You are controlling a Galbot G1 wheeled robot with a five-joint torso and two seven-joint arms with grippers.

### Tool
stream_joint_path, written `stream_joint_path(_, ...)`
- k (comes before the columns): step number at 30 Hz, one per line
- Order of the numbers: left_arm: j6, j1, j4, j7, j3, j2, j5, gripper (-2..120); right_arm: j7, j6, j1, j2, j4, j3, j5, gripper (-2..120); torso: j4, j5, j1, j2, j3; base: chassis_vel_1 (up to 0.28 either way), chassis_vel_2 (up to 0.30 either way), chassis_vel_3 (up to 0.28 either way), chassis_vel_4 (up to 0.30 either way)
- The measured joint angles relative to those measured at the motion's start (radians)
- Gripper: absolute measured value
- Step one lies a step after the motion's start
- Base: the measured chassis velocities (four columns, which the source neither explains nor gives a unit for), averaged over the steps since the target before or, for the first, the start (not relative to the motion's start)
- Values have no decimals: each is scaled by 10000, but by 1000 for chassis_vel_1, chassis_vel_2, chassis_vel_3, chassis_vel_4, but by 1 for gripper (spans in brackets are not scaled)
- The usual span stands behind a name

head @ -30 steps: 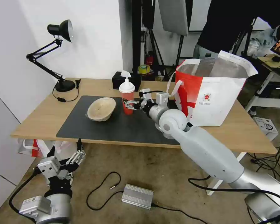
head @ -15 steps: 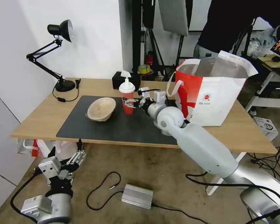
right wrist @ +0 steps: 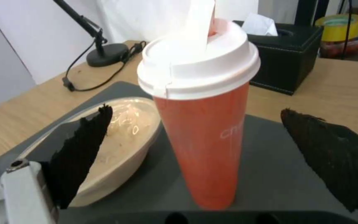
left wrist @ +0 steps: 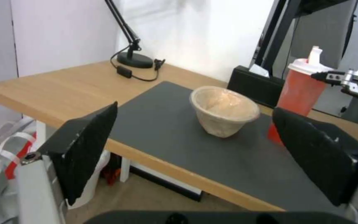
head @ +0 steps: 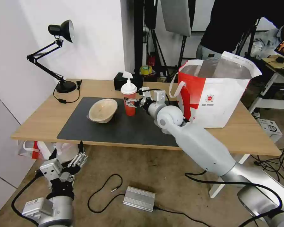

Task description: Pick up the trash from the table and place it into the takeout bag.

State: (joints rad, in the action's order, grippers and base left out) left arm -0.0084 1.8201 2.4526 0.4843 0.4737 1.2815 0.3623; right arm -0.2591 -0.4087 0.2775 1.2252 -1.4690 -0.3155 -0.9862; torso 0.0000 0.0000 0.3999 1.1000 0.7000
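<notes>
Right hand point(head: 133, 103), fingers spread wide, brackets the upright red cup point(head: 129, 101) on the counter mat point(head: 94, 130) without contact. Left hand point(head: 73, 160), also spread, hangs above counter level, well apart.

Head view is bright and even on my feed; soft indoor light, no hard shadows. The white wall point(head: 94, 37) behind the desk lamp point(head: 58, 56) reads near blown out. Faint shadow under the beige bowl point(head: 103, 110) on the dark mat point(head: 116, 126). Straight edges bow slightly toward the corners. Foil lining of the takeout bag point(head: 216, 94) shows dull glare. Right wrist view: the red cup point(right wrist: 202, 118) is soft, its white lid washed out. Left wrist view is soft throughout.
</notes>
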Motion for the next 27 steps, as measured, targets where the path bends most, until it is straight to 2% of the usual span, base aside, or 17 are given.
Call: stream_joint_path(27, -15, -100, -80, -36, -62, 23, 65, 100, 514, -171, -773, 274, 1069, -262, -86, 100, 0, 0, 0, 0, 0, 0, 0, 0, 0)
